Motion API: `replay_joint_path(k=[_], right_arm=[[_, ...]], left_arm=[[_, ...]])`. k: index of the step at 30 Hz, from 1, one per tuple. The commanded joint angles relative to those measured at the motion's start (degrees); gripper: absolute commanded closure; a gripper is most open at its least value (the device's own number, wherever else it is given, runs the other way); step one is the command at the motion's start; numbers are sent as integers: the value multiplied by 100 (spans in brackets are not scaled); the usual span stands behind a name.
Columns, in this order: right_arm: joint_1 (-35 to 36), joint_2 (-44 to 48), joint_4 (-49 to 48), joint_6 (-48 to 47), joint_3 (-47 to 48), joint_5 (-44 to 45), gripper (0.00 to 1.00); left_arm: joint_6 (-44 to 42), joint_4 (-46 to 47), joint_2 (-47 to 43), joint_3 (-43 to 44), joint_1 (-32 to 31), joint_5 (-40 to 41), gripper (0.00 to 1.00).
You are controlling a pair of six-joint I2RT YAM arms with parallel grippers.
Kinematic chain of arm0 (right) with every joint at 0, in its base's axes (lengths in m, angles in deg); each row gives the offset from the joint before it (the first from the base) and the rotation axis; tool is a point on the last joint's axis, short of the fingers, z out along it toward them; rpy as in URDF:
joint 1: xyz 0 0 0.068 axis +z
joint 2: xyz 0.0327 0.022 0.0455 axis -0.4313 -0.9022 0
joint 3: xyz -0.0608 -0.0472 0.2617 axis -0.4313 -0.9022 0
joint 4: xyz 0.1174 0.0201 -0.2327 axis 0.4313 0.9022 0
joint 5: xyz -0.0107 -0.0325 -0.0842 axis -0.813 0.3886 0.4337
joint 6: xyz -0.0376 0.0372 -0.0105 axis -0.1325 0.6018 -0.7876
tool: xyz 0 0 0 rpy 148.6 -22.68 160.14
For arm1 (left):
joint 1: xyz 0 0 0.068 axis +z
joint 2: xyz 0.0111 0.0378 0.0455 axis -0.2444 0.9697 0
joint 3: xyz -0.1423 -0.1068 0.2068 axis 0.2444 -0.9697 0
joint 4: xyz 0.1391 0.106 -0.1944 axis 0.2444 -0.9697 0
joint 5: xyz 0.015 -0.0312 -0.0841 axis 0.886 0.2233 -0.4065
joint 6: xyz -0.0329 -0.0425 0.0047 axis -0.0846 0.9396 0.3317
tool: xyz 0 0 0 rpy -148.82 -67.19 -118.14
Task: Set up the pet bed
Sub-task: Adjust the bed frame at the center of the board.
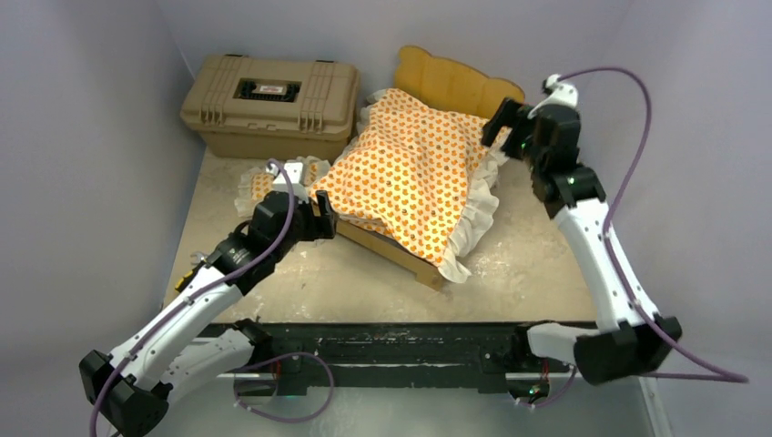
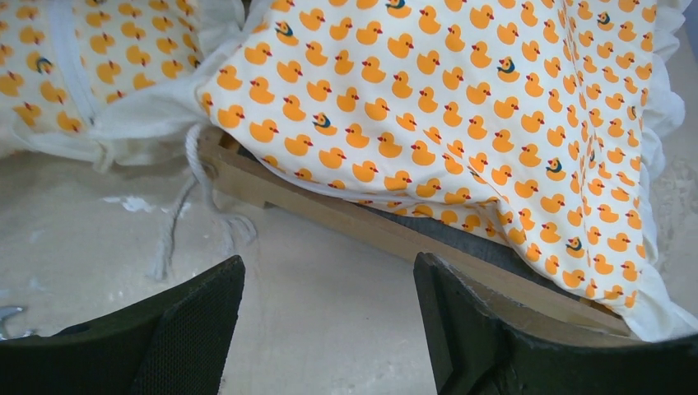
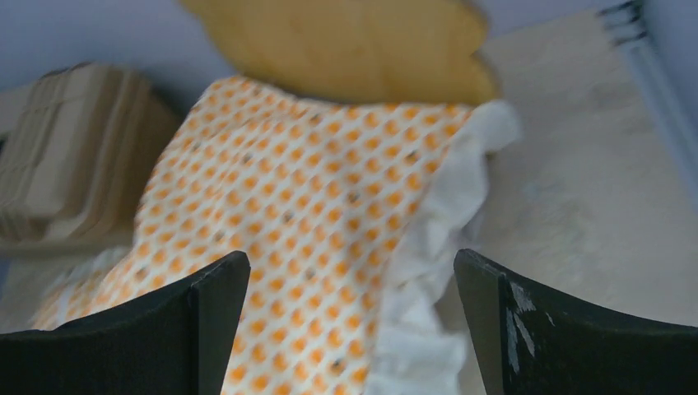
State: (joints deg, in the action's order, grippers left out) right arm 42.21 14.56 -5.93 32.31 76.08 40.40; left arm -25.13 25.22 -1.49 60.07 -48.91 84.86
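Note:
The pet bed's light-wood frame (image 1: pixel 393 252) stands slanted mid-table, its scalloped headboard (image 1: pixel 455 84) at the back. The duck-patterned mattress cushion (image 1: pixel 410 173) lies askew on it, its white ruffle hanging over the near right side. The small matching pillow (image 1: pixel 273 182) lies on the table left of the bed. My left gripper (image 1: pixel 320 218) is open at the bed's left corner, holding nothing. In its wrist view bare table shows between the jaws (image 2: pixel 329 284), with the frame rail (image 2: pixel 354 222), cushion (image 2: pixel 428 107) and pillow (image 2: pixel 99 58) beyond. My right gripper (image 1: pixel 499 127) hovers open over the cushion's far right edge (image 3: pixel 304 206), below the headboard (image 3: pixel 346 49).
A tan plastic hard case (image 1: pixel 270 105) stands shut at the back left, close to the bed's head end, and shows in the right wrist view as the tan case (image 3: pixel 74 140). Grey walls enclose the table on three sides. A white drawstring (image 2: pixel 177 222) trails from the pillow onto the table.

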Motion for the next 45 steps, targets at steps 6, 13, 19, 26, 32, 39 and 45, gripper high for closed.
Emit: replay_joint_path(k=[6,13,19,26,32,39,45], right_arm=[[-1904,-2460,-3449,-3239,1252,-2279,4],[-2290,-3741,-3351,-4413,2321,-3643,9],[-2343,-4633,-2885,-4780,3143,-4641,18],[-2343,-5069,-2697,-4907,3263,-5114,33],[-2335,-4960,-2640,-4736,3044,-5217,87],[-2327,-3164,-3789,-3788,823,-4684,100],[-1775,-1509,-4172,-2960,-1048,-3579,100]], left_arm=[[1418,244,332,-185,40,-444,22],[1719,676,662,-380,38,-645,21],[1728,742,871,-426,41,-652,20],[1413,362,651,-226,40,-243,20],[1118,23,364,-85,40,167,20],[653,-112,279,205,40,338,20],[86,-259,440,615,37,93,20]])
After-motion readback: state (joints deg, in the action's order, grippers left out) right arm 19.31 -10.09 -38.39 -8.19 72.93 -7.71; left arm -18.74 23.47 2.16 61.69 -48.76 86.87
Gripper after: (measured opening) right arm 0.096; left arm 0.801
